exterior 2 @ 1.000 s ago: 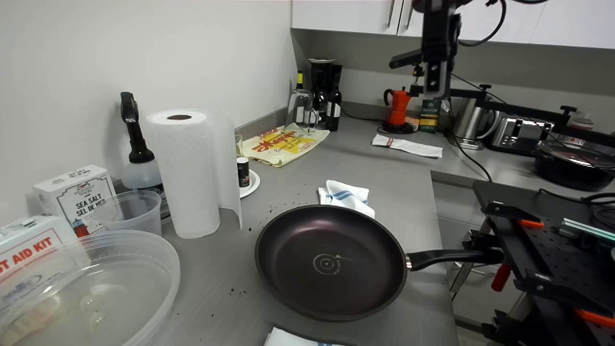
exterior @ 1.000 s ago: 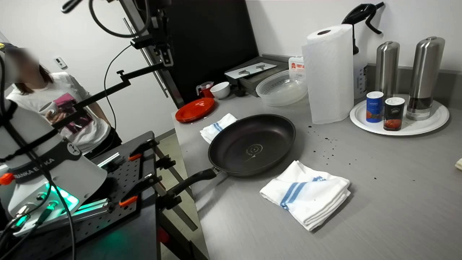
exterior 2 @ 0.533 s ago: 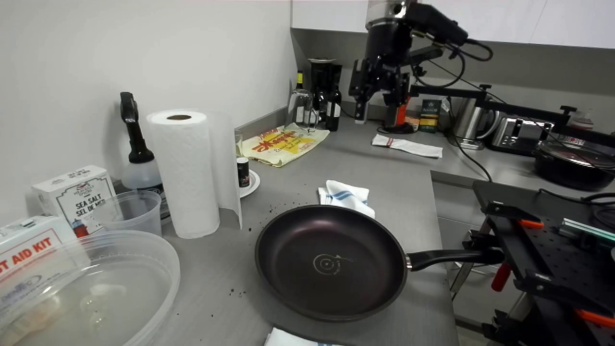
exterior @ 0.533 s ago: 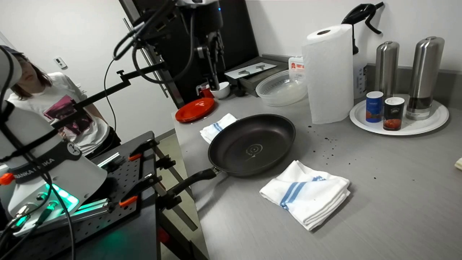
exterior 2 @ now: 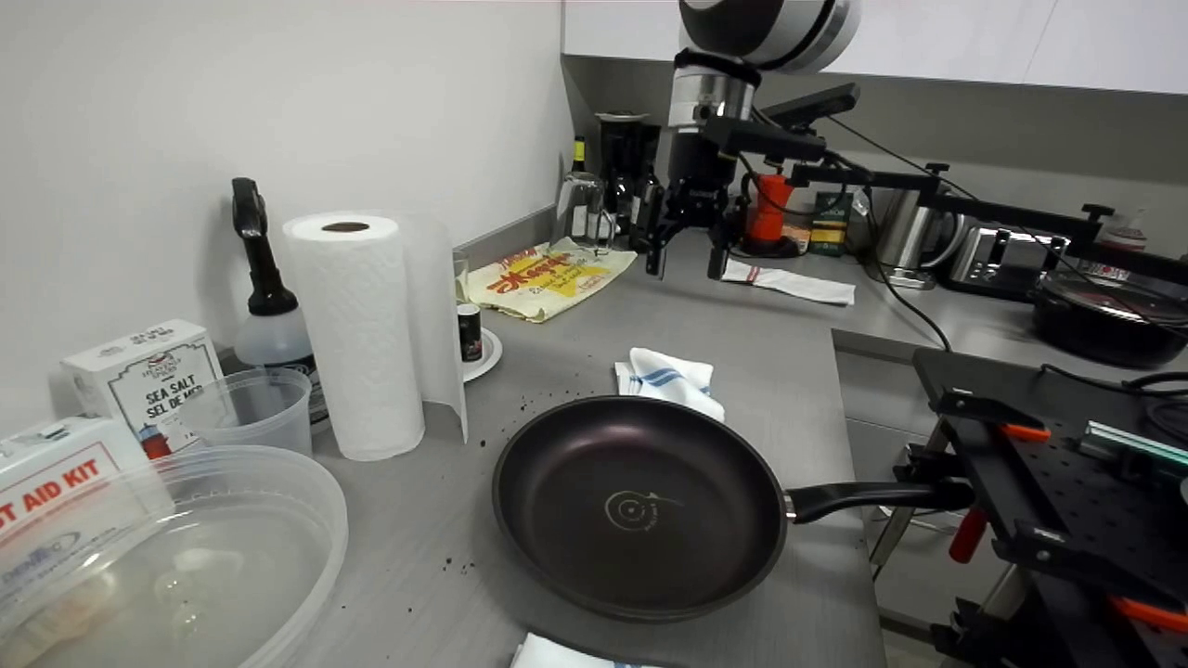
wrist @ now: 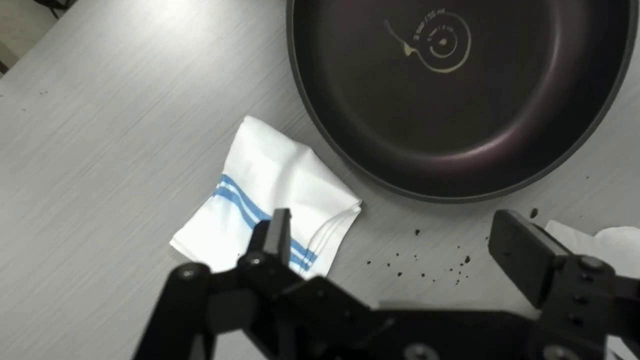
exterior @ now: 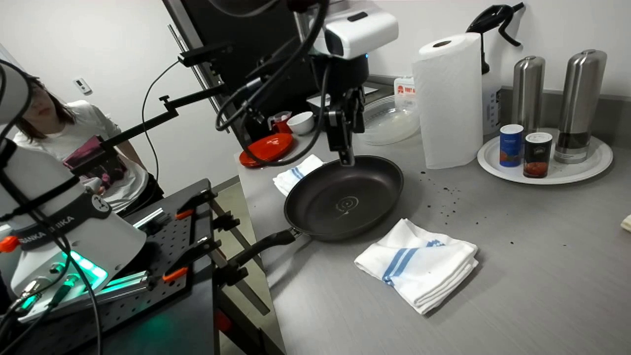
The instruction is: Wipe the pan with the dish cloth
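A grey counter [exterior: 532, 296] runs through both exterior views, with the robot arm [exterior 2: 775, 28] extended above it and a person [exterior: 88, 118] behind the arm in an exterior view. The pan [exterior 2: 640, 547] lies on it, inside facing up, its black handle [exterior 2: 854, 499] sticking out past the counter's edge. A tall paper towel roll [exterior 2: 357, 343] stands upright near the pan, apart from it. The gripper [exterior 2: 686, 264] hangs in the air over the counter, pointing down, its fingers [wrist: 522, 252] spread wide apart with nothing held between them. The dish cloth [wrist: 280, 165], white with blue stripes, lies folded just beside the pan, a narrow gap between them in the wrist view, where one finger covers part of it. A second striped cloth [exterior: 298, 172] lies on the pan's opposite side, partly behind the pan in an exterior view. Black specks [wrist: 467, 259] are strewn on the counter, many between the dish cloth and the roll
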